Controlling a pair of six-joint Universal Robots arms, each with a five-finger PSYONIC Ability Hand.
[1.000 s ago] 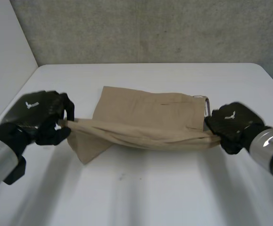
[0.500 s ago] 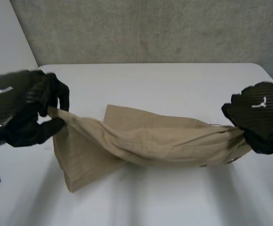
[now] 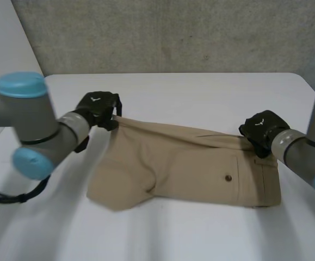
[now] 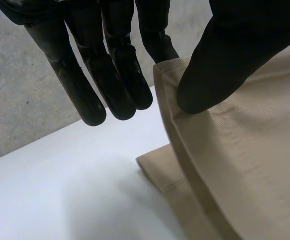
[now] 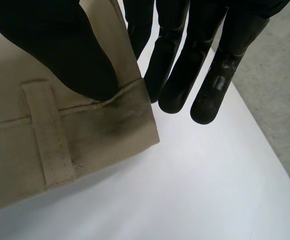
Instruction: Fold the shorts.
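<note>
The tan shorts (image 3: 184, 168) hang from my hands onto the white table (image 3: 201, 92), a small button (image 3: 228, 178) showing near the waistband end. My left hand (image 3: 97, 109) is at the far left corner, at the leg hem. There its thumb (image 4: 225, 55) pinches the hem of the shorts (image 4: 255, 165) against straight fingers (image 4: 109, 75). My right hand (image 3: 261, 130) holds the far right corner at the waistband. In the right wrist view its thumb (image 5: 54, 45) presses the waistband corner of the shorts (image 5: 14, 145) against the fingers (image 5: 205, 65), beside a belt loop (image 5: 47, 135).
A grey wall (image 3: 173, 32) rises behind the table's far edge. Bare white tabletop (image 3: 162, 239) stretches in front of the shorts and beyond both hands. The table's right corner (image 5: 280, 175) lies well past the right hand's fingertips.
Both hands carried the raised edge of the shorts toward the far side and lowered it. The cloth, hanging stretched between them before, is still held up at its far edge, the rest hanging down onto the table.
</note>
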